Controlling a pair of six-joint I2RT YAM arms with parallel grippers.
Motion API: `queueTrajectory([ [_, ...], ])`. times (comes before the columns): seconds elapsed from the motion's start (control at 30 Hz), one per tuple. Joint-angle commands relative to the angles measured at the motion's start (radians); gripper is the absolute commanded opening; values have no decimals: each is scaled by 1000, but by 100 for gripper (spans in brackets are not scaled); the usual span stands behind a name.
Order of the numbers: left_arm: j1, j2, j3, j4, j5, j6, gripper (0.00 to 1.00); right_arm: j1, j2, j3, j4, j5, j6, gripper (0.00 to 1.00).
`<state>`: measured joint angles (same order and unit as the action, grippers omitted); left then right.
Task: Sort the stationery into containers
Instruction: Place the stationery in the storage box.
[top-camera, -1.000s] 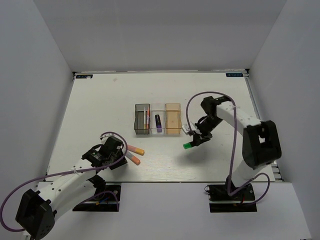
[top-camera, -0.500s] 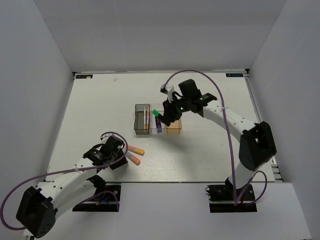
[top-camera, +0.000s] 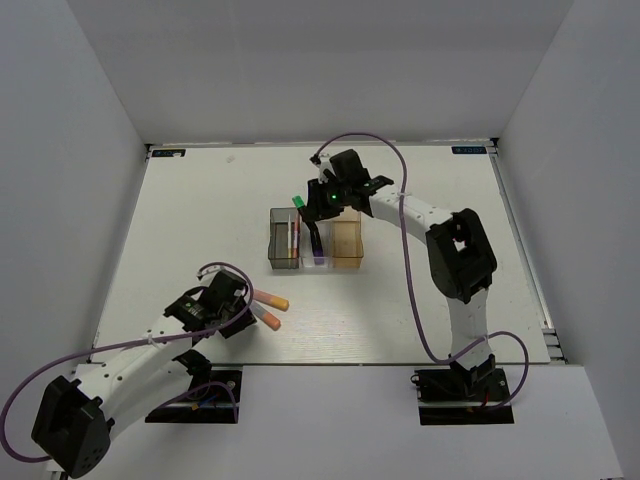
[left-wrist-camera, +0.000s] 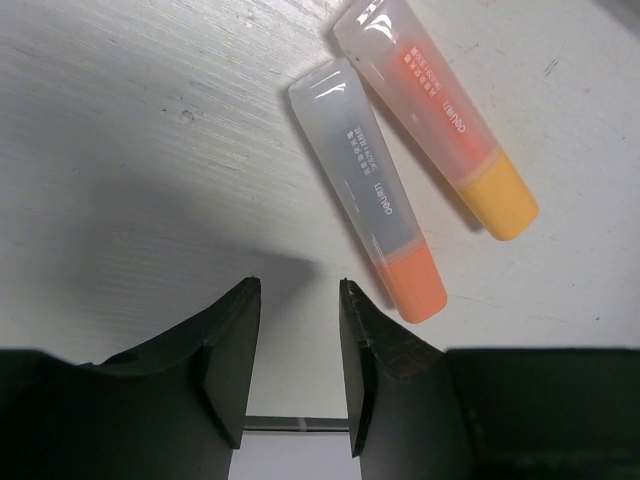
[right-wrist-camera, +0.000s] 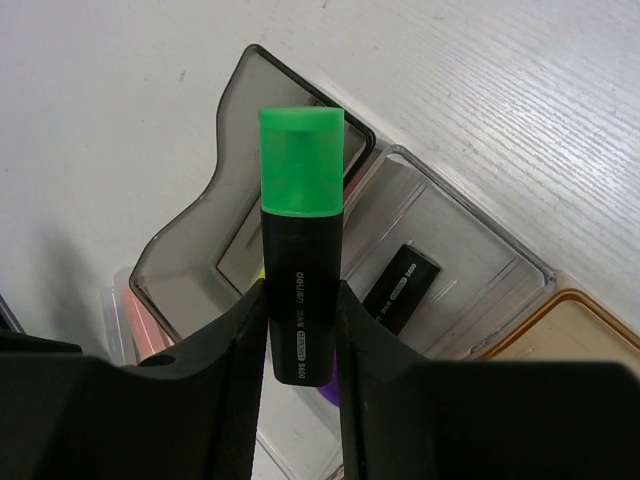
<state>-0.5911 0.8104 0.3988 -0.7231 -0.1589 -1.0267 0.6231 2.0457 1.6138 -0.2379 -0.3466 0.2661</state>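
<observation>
My right gripper is shut on the green-and-black highlighter, holding it above the row of bins. In the right wrist view the highlighter hangs over the border of the smoky grey bin and the clear bin. The purple-and-black highlighter lies in the clear bin. A thin pink pen lies in the grey bin. The orange-tan bin shows nothing inside. My left gripper is open and empty, just short of two stubby highlighters on the table.
The two stubby highlighters lie side by side near the front left, right of my left gripper. White walls enclose the table on three sides. The right arm's purple cable arcs over the table behind the bins.
My right gripper carried the green-and-black highlighter from the table's front right up and left to above the grey and clear bins. The left arm has barely moved.
</observation>
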Motion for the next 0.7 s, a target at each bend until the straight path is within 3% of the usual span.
queueTrajectory([
  [0.0, 1, 9, 51, -12, -37, -32, 48, 4, 8, 1, 38, 11, 24, 6],
  [0.3, 4, 76, 71, -33, -74, -90, 58, 3, -18, -35, 9, -15, -7, 40],
  [0.67, -10, 190, 123, 22, -60, -121, 59, -2, -82, -83, -3, -23, -14, 44],
])
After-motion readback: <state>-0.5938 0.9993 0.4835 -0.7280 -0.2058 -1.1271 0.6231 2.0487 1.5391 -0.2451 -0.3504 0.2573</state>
